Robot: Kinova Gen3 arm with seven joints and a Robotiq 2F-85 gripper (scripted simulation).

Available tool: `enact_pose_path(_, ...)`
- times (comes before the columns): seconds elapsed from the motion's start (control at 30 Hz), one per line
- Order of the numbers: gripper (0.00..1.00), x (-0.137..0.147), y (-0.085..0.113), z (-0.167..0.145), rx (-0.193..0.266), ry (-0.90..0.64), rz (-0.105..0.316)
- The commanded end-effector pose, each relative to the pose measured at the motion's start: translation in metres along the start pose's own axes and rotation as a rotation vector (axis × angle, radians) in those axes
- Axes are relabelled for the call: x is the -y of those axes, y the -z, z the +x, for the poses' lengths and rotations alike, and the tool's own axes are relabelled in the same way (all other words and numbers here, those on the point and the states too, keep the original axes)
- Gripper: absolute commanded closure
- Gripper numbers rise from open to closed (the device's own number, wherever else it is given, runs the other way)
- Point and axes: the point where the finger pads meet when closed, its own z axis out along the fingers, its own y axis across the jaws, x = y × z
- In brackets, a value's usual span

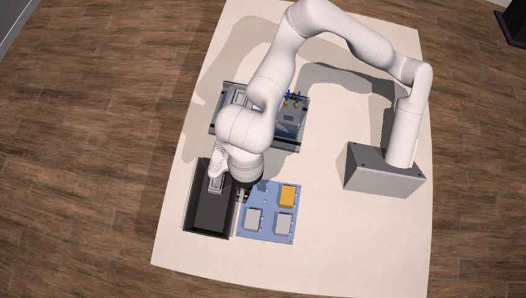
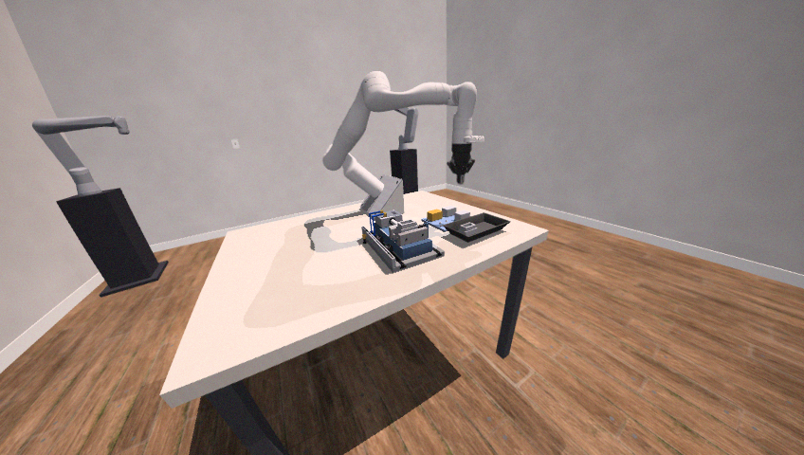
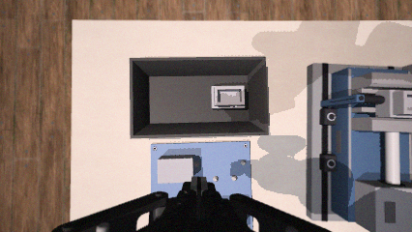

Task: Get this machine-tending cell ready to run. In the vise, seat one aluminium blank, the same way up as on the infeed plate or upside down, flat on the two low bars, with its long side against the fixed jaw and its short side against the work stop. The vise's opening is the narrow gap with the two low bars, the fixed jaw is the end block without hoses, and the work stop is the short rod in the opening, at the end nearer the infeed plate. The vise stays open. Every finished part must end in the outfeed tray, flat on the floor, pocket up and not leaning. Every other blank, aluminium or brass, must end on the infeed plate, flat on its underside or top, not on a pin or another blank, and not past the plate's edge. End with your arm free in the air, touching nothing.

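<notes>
Looking at your cell: table [image 2: 293, 270] carries the vise [image 2: 401, 236], the dark outfeed tray [image 1: 195, 207] and the blue infeed plate [image 1: 265, 207]. Arm hangs high over the tray/plate border, gripper [image 2: 460, 179] clenched on nothing. One finished part [image 3: 228, 97] lies flat in the tray, pocket up. Two aluminium blanks [image 1: 252, 219] [image 1: 283, 223] and one brass blank [image 1: 287, 196] sit on the plate.
</notes>
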Motion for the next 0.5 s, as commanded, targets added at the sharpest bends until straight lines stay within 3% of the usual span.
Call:
enact_pose_path(0.0, 1.0, -0.0041, 0.0002, 0.0036, -0.005, 0.006, -0.005)
enact_pose_path(0.47, 1.0, -0.0043, -0.0038, 0.0033, -0.005, 0.003, -0.006)
